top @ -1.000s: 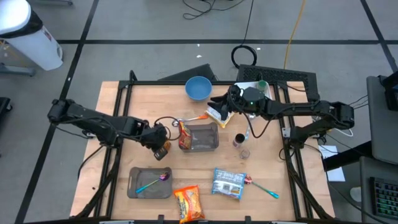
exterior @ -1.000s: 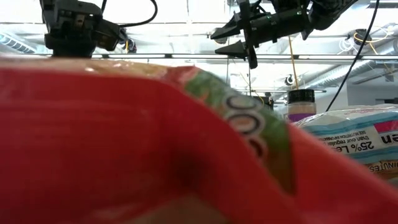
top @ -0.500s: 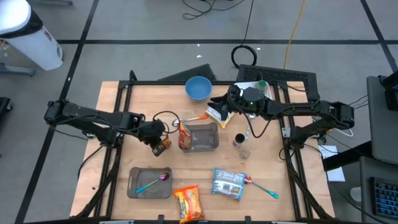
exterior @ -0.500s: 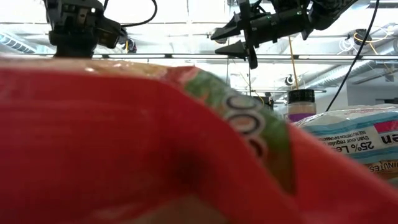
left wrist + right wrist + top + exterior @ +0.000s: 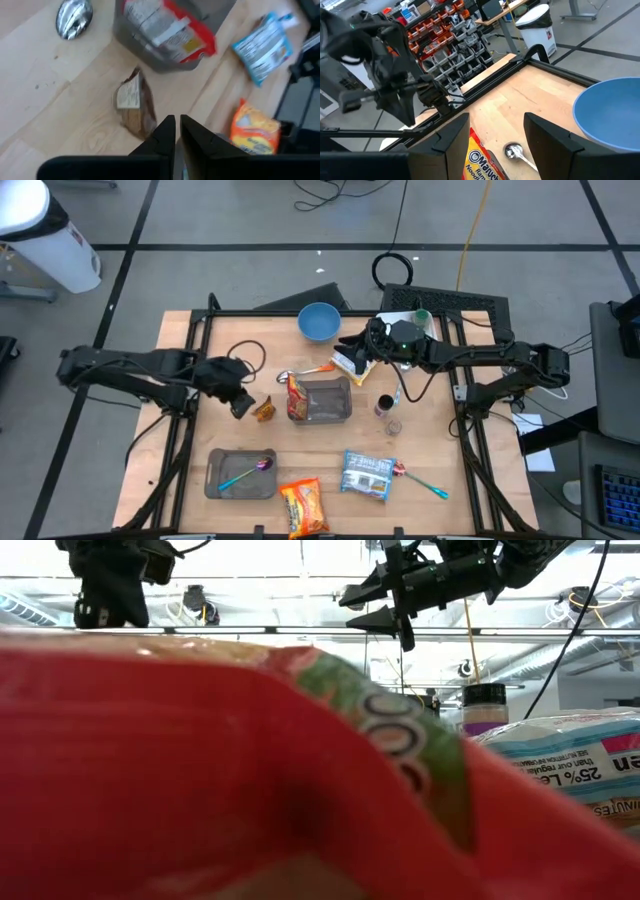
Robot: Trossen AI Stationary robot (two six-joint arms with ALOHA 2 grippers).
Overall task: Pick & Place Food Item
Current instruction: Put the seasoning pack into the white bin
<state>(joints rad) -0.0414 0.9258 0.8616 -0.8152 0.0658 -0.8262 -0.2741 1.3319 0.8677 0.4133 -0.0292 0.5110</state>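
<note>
— Now that the left claw (image 5: 241, 405) has backed off, where's the small brown snack packet (image 5: 264, 410)?
— Dropped on the wooden worktop (image 5: 180, 435), beside the grey tray (image 5: 335, 402). Left fingers nearly together, empty; right claw (image 5: 352, 352) parted, holding nothing.

Wooden table (image 5: 200, 350) with 2 trays (image 5: 325, 402), bowl (image 5: 318, 322)
</note>
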